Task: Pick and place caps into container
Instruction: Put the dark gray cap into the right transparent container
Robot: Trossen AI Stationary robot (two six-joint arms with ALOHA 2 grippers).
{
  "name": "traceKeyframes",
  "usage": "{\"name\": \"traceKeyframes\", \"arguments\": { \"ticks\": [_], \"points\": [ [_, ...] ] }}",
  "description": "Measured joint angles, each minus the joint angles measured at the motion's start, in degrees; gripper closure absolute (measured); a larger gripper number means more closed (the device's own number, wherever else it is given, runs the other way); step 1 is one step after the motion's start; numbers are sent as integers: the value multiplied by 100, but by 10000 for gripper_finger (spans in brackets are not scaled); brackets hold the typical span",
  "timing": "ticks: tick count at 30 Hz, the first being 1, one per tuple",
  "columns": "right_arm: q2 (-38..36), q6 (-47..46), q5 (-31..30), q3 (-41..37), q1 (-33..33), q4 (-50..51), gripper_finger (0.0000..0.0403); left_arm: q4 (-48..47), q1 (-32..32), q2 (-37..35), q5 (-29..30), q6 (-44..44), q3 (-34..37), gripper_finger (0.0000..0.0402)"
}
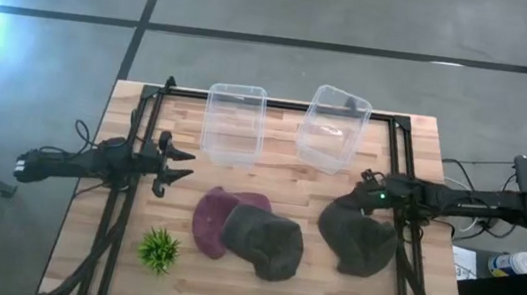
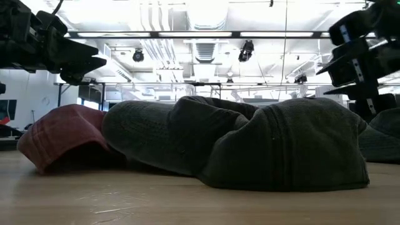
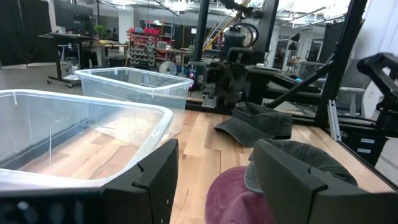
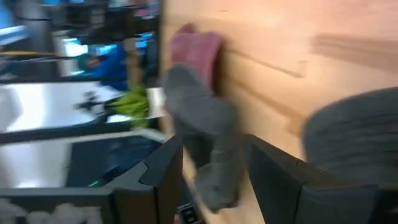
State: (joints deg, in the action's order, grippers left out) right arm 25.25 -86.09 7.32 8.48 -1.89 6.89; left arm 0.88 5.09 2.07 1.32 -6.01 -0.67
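Observation:
The maroon cap (image 1: 211,218) lies flat on the table with a dark grey-olive cap (image 1: 265,240) overlapping its right side; the low view shows the maroon cap (image 2: 59,137) and this dark cap (image 2: 250,147) close up. A second dark cap (image 1: 360,238) lies further right. My left gripper (image 1: 176,167) hovers open, left of the maroon cap (image 3: 227,199) and above table height. My right gripper (image 1: 363,193) is open at the far edge of the right dark cap (image 4: 354,124), with its wrist rolled. My right gripper stands at the far edge of the right dark cap (image 1: 352,207). I cannot tell whether a finger touches the fabric.
Two clear plastic containers (image 1: 234,124) (image 1: 333,128) stand side by side at the far edge of the table, the right one turned askew. A small green plant (image 1: 159,249) sits near the near-left corner. Black frame rails (image 1: 116,200) run along both sides.

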Motion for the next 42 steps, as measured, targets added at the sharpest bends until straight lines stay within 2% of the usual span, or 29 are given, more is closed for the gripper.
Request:
{"name": "traceKeyframes", "arguments": {
  "ticks": [7, 12, 14, 16, 19, 21, 26, 29, 32, 35, 42],
  "points": [
    [1269, -116, -80, 1518, 16, 2541, 236, 0, 1, 1, 1, -1, 0, 199],
    [1823, -657, 143, 2249, 88, 3355, 236, 545, 8, 0, 229, -70, 7, 199],
    [2025, -901, 151, 2495, 230, 3500, 236, 1012, 0, 0, 119, -1051, 7, 199],
    [2211, -1176, 153, 2720, 431, 3757, 236, 1641, -4, 0, -16, -2840, 7, 199],
    [2531, -1641, 178, 2996, 891, 4388, 236, 2365, -5, 1, 221, -5366, 7, 199],
    [2750, -1986, 185, 3155, 1272, 4795, 236, 2648, -5, 10, 569, -6195, 7, 200],
    [3158, -2846, 179, 3353, 2133, 4690, 236, 2612, 4, 57, 2075, -6302, 7, 200],
    [3344, -3203, 48, 3388, 2495, 4608, 236, 2602, 4, 176, 2338, -6121, -23, 200],
    [3481, -3436, -485, 3360, 2736, 4593, 236, 2125, 2, 569, 2046, -5831, -298, 199],
    [3593, -3632, -907, 3230, 2784, 4581, 236, 1637, 2, 1318, 1609, -5521, -699, 200],
    [3683, -3499, -1036, 2682, 2784, 3738, 236, 1622, 0, 3763, 143, -4331, -1930, 199]
  ]
}}
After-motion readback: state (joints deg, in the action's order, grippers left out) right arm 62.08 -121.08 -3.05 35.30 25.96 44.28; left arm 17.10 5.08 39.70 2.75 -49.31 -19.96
